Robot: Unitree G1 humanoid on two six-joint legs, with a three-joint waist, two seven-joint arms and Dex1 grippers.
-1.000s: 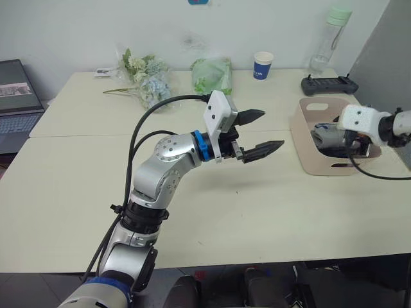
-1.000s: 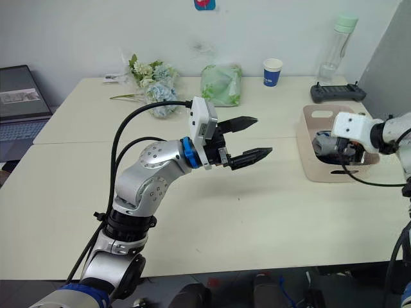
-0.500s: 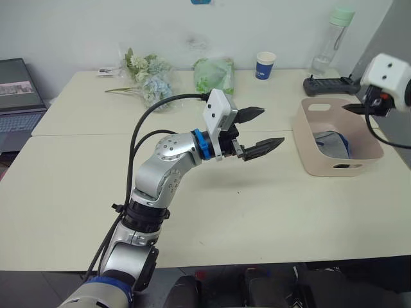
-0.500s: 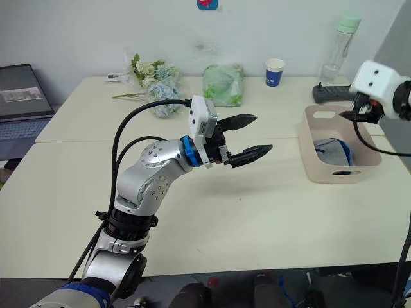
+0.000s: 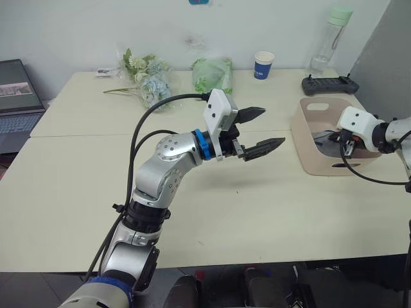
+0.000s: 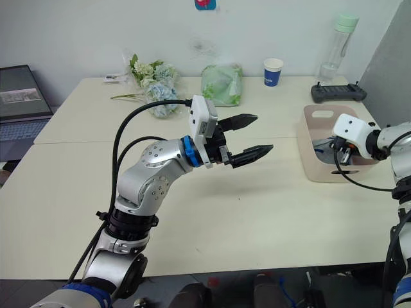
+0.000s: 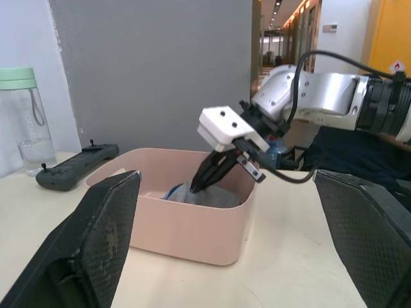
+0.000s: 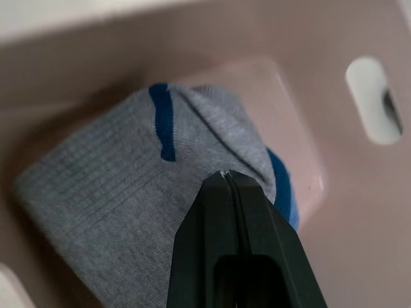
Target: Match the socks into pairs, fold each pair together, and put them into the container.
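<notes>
Two black fingers of the right gripper (image 8: 226,176) meet tip to tip, pressed onto the grey pair (image 8: 122,212) lying in the container (image 5: 321,160). Pressing should be gentle, then a straight lift clear. Its long axis runs diagonally across the floor. Well apart, the left gripper (image 5: 260,131) hangs wide open

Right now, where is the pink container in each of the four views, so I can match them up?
Left eye view: container at the table's right edge, right pincer dipped inside.
Right eye view: same tub at the right, below the black controller.
Left wrist view: centre, controller behind it.
Right wrist view: its inner wall surrounds the grey sock.
Shared landmark: the controller.
</notes>
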